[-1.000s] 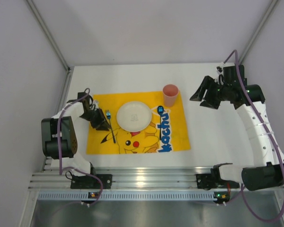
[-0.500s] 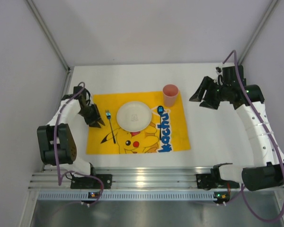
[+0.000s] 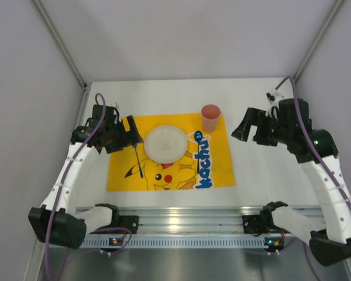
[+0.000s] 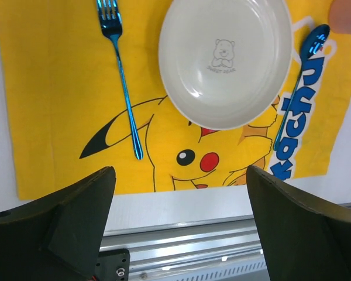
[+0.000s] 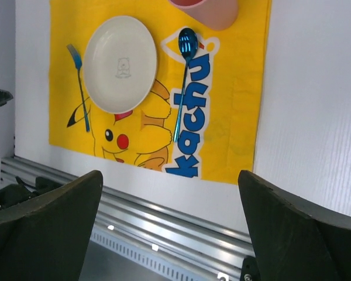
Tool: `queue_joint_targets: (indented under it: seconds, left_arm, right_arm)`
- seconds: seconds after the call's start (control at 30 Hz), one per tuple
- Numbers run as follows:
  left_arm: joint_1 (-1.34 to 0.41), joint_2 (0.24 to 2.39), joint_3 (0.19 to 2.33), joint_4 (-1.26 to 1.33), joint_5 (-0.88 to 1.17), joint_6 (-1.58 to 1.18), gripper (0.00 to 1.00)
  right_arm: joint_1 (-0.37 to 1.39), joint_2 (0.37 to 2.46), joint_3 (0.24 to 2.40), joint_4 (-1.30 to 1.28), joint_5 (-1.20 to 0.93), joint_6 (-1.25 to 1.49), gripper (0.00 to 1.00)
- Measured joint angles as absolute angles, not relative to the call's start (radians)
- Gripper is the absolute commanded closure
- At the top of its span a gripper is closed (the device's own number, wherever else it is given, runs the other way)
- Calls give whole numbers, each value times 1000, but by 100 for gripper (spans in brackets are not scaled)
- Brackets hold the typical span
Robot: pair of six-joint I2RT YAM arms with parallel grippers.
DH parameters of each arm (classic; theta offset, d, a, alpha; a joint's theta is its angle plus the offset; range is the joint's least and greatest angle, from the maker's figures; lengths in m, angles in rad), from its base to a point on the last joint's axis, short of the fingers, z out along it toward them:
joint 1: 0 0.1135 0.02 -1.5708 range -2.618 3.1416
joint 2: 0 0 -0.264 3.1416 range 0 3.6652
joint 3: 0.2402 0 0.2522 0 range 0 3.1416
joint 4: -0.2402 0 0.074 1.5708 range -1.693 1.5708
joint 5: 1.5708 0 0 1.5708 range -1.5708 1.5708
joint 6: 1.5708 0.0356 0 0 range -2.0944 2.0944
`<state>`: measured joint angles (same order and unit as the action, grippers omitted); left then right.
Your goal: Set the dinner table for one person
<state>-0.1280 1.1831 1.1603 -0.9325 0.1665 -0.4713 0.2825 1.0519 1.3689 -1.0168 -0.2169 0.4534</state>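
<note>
On the white dinner table [image 3: 263,170] lies a yellow Pikachu mat [image 3: 213,170]. A white plate [image 3: 165,143] sits at its centre, with a blue fork [image 4: 121,76] to its left and a blue spoon [image 5: 183,82] to its right. A pink cup [image 3: 210,117] stands at the mat's far right corner. My left gripper [image 3: 130,130] hovers open above the mat's left side, over the fork's head, with nothing between its fingers [image 4: 76,222]. Open and empty, my right gripper [image 3: 244,123] hangs over bare table to the right of the cup.
An aluminium rail [image 3: 175,222] with both arm bases runs along the near edge. Grey walls enclose the table on the left, back and right. Bare white tabletop surrounds the mat, widest on the right [image 5: 310,117].
The left gripper let its jaws go wide and rose from beside the fork, its arm straightening up. The right gripper opened wider and its arm shifted slightly. The table things stayed put.
</note>
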Motion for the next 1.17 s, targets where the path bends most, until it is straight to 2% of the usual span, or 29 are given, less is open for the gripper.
queue_joint_targets:
  seconds: [0.23, 0.47, 0.77, 0.97, 1.17]
  left_arm:
    - [-366, 1049, 1161, -933, -82, -517, 2]
    - [-401, 886, 1163, -928, -353, -508, 1]
    - [-401, 636, 1029, -817, -538, -417, 1]
    - [-401, 532, 949, -778, -568, -345, 2]
    - [-401, 515, 944, -754, -570, -310, 1]
  right_arm:
    - [288, 730, 1173, -1013, -181, 412, 0]
    - [288, 508, 1018, -1054, -178, 448, 0]
    - [289, 424, 963, -1077, -247, 491, 0]
    - [290, 414, 953, -1048, -286, 501, 0]
    - [290, 437, 917, -1018, -327, 502, 0]
